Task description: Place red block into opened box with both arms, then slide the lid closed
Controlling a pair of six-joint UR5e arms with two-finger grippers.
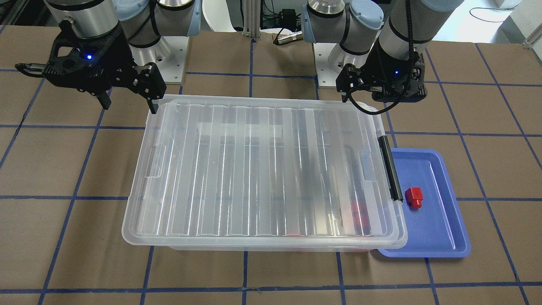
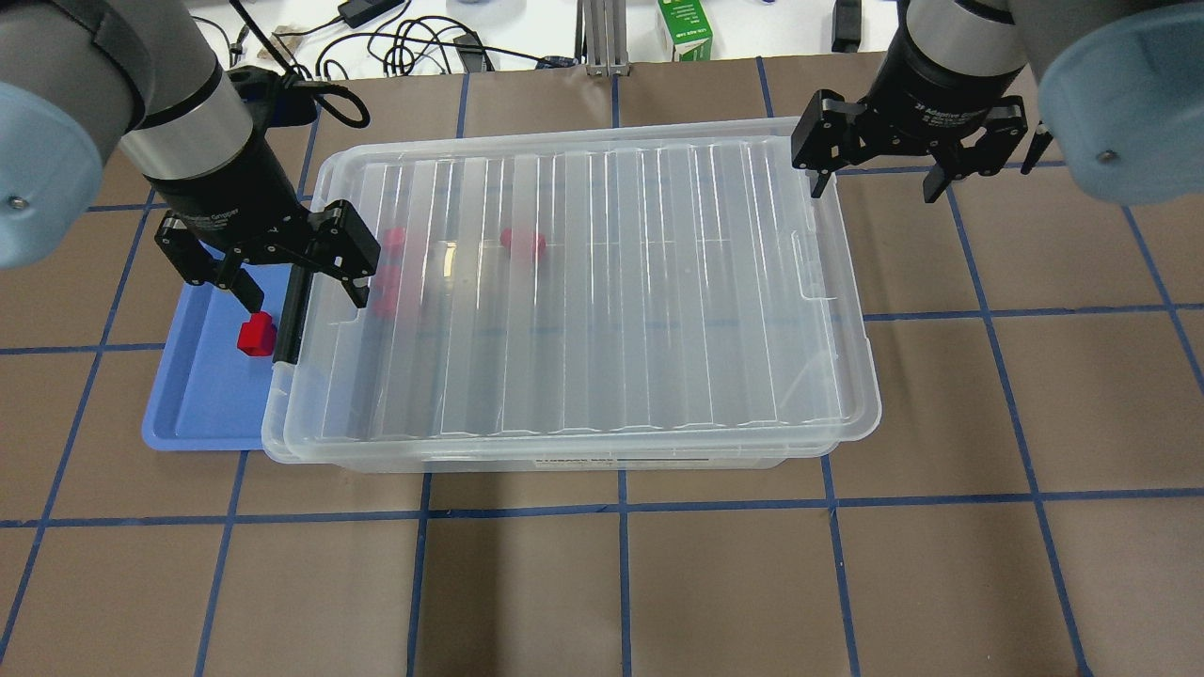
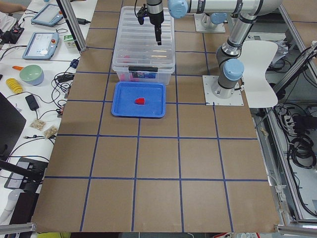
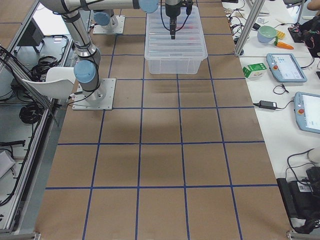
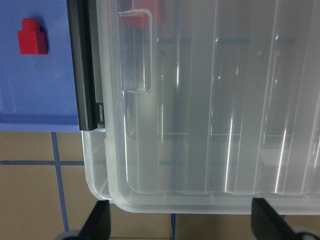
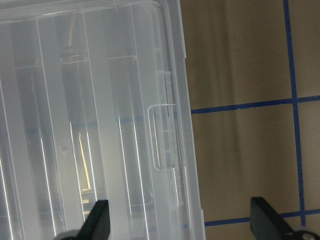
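Note:
The ribbed lid lies over the clear box, nearly square with it. Through the lid, red blocks show faintly inside. Another red block sits on the blue tray. My left gripper hangs open and empty above the box's black-clip end. Over the opposite short end, near a corner, my right gripper is open and empty too.
The blue tray butts against the clip end of the box. Brown table with blue tape lines stretches on all sides. Cables and a green carton lie beyond the table's far edge.

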